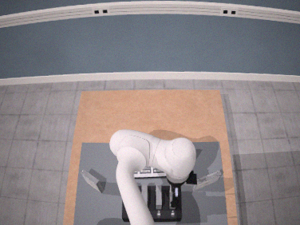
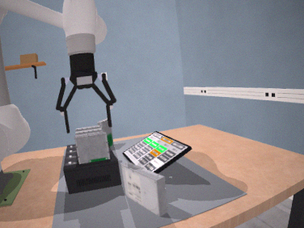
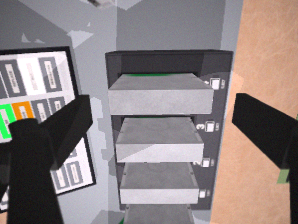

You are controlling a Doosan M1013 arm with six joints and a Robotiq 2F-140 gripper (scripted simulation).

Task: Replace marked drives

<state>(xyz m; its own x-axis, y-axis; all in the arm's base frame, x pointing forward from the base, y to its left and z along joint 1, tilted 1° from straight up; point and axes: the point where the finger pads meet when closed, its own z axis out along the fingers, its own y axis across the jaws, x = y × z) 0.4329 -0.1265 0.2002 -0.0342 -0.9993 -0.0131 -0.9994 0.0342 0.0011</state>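
Observation:
The black dock (image 2: 90,175) stands on the grey mat and holds several grey drives (image 2: 93,145) upright in its bays. In the wrist view the dock (image 3: 167,135) lies straight below me, with the drives in a row, the top one (image 3: 160,92) nearest the far end. My gripper (image 2: 87,127) hangs above the drives, open and empty; its fingers straddle the row in the wrist view (image 3: 160,135). The screen (image 2: 155,150) leans beside the dock and shows green and orange cells. One spare drive (image 2: 143,190) stands on the mat in front of the screen. Another (image 1: 92,179) lies at the mat's left.
A grey drive (image 1: 209,179) leans at the mat's right side. The tan table ends close to the mat on the right (image 2: 259,178). My arm (image 1: 136,187) covers part of the dock and the screen from above. A green base plate (image 2: 12,186) sits at the left.

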